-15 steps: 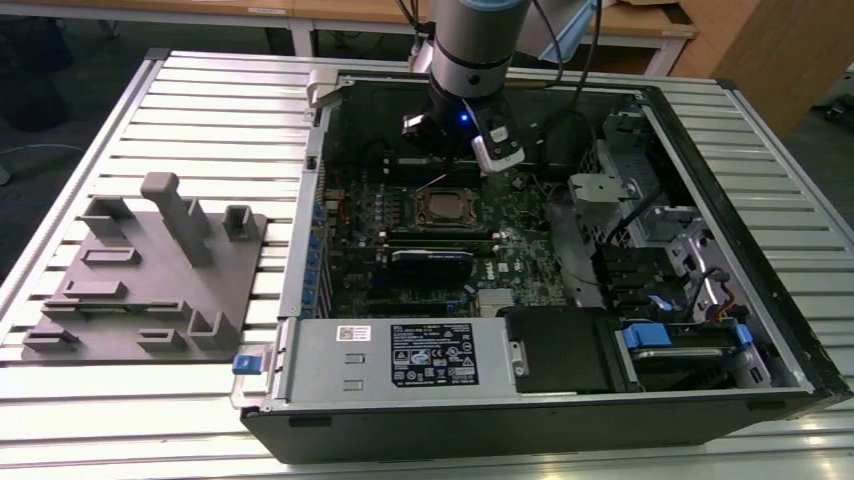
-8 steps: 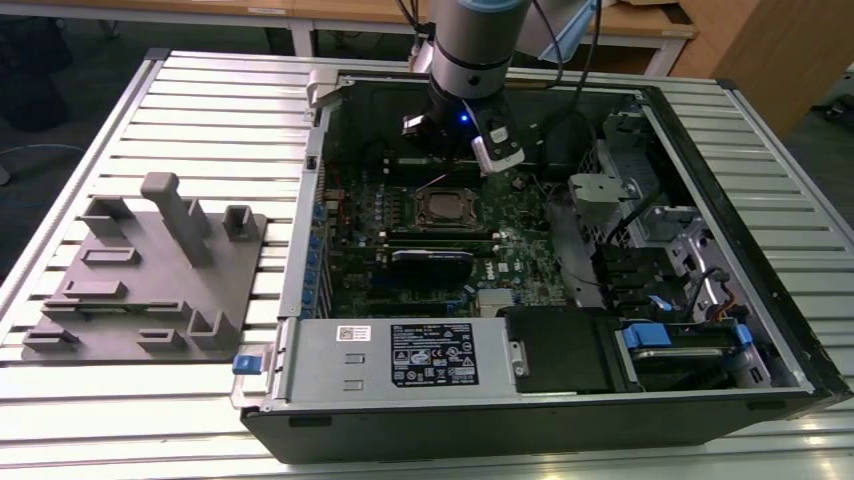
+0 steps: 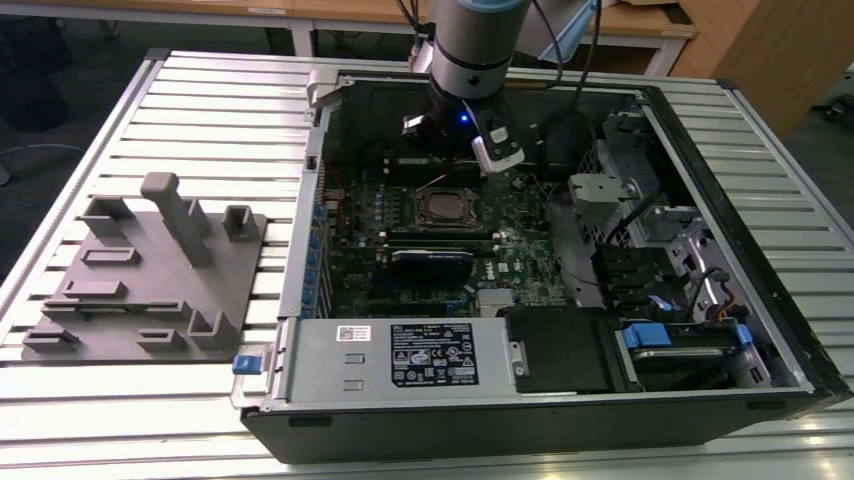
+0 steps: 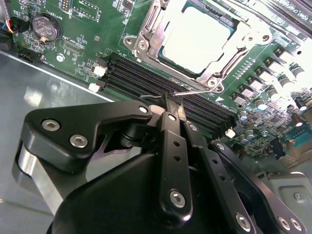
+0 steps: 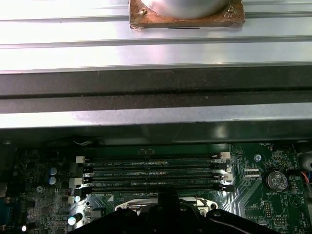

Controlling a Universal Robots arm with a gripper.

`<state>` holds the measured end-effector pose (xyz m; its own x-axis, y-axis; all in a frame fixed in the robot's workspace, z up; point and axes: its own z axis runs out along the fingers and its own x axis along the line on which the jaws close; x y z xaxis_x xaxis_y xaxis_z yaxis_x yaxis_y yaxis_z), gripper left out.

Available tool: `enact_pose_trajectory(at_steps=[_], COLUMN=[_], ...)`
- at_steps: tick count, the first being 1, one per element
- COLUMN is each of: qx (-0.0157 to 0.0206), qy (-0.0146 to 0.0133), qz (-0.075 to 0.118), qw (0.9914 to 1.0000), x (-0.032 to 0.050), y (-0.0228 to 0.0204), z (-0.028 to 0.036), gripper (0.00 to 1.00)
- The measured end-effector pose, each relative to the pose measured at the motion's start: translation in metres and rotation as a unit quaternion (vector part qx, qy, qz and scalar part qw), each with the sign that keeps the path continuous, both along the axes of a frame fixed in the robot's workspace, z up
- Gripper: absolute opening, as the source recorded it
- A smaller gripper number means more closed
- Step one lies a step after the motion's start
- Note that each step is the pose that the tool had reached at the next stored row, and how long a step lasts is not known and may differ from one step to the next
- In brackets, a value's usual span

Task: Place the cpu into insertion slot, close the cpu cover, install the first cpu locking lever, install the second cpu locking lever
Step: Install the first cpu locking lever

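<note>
Slatted aluminium tabletop point(image 3: 200, 100) bears a grey moulded fixture block point(image 3: 147, 270) at the exterior view's left, then an open black computer case point(image 3: 747, 200). Inside, the silver-grey square cpu point(image 4: 195, 39) lies in the metal-rimmed insertion slot point(image 3: 449, 209) under the silvery frame cpu cover point(image 4: 146, 29). The black gripper point(image 4: 168, 100), fingers pressed together, sits just beside a thin wire lever point(image 4: 195, 91).

The exterior view is looking down steeply, from well back, at the open computer case point(image 3: 534, 405) on the slatted bench point(image 3: 200, 100). The second wrist view is peering close past the gripper point(image 4: 170, 100) at the cpu point(image 4: 195, 39). The first wrist view is facing low across the board toward the case wall point(image 5: 156, 92). Both wrist views are sharing the memory slots point(image 4: 146, 78) point(image 5: 151, 170).
</note>
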<state>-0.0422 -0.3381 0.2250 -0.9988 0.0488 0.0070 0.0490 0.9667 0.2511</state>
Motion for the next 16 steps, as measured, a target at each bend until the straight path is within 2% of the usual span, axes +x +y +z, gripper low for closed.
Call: enact_pose_trajectory(at_steps=[16], qx=[0.0002], qy=[-0.0002], qz=[0.0], qw=[1.0], x=[0.0], y=[0.0001], z=[-0.0046], gripper=[0.11])
